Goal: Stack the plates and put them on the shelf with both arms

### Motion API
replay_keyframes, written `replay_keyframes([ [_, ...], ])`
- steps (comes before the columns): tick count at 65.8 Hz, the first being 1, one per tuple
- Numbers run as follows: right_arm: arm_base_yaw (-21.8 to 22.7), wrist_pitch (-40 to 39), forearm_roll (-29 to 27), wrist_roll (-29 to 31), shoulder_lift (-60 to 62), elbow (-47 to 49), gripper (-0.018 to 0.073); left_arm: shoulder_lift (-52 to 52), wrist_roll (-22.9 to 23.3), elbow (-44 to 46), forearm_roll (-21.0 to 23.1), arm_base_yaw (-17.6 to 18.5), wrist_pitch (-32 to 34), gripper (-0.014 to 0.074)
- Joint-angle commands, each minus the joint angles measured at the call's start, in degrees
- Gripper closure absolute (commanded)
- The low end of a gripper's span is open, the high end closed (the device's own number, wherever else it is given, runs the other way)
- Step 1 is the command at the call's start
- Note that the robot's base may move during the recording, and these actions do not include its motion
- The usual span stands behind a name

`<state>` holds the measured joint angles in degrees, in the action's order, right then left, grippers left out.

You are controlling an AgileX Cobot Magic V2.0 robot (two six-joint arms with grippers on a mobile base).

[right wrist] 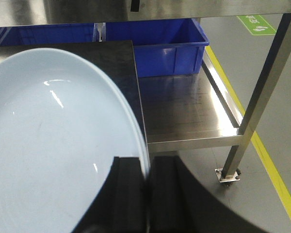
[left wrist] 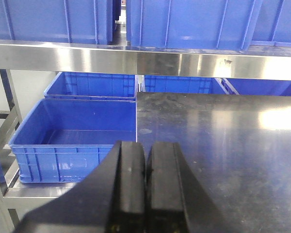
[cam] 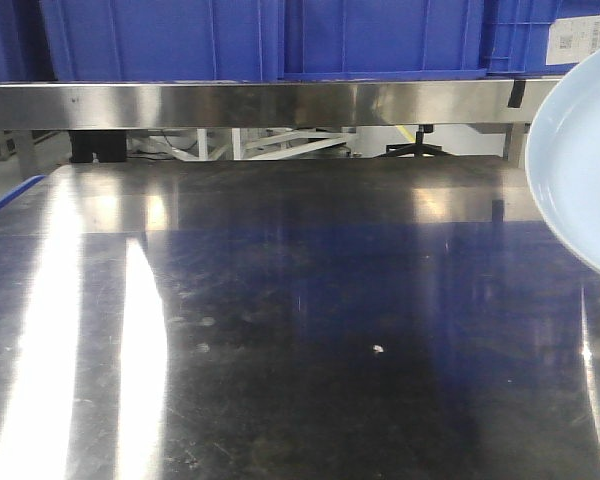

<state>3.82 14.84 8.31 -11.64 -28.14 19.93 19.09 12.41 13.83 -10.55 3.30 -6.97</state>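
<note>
Here, right claw (right wrist: pixel 145 177): it is clamped on the rim of a big round pale blue-white shiny plate (right wrist: pixel 53 145), with one black finger (right wrist: pixel 128 194) seen on each side of the rim.
Plate in the right wrist view: it is held tilted, and most of the left half of the picture is filled by it. Small bright spots of light are seen on its smooth face.
Plate in the front view: the same plate (cam: pixel 580 150) is seen at the right edge, held up in the air in front of the shelf. Only part of it is shown.
Left claw (left wrist: pixel 145 150): its two black fingers are pressed together, with only a thin line left between them. Nothing is held in it.
Table: a dark shiny steel table top (cam: pixel 280 330) is spread out under both claws. Its left edge is seen just ahead of the left claw, and its right end is partly hidden by the plate.
Shelf: a long shiny steel shelf (cam: pixel 260 103) is set across the back, above the table. Big blue plastic bins (cam: pixel 230 35) are stood on it.
Left of the table: two open blue plastic crates (left wrist: pixel 72 141) are set one behind the other on a lower steel rack.
Right of the table: a lower steel ledge (right wrist: pixel 189 111) is seen beside the table end, with one blue crate (right wrist: pixel 155 48) at its back. A steel leg (right wrist: pixel 262 97) is stood at its corner, and a yellow line (right wrist: pixel 269 160) is painted on the grey floor.
</note>
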Motion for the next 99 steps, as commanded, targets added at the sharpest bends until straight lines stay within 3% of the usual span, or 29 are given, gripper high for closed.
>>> replay_keyframes([
  [1, 0.29, -5.71, 0.37, 0.02, 0.09, 1.8, 0.0503, 0.31, -0.2, 1.74, 0.15, 0.41, 5.34, 0.0513],
  [99, 0.29, -5.71, 0.37, 0.02, 0.09, 1.8, 0.0503, 0.31, -0.2, 1.74, 0.15, 0.41, 5.34, 0.0513],
])
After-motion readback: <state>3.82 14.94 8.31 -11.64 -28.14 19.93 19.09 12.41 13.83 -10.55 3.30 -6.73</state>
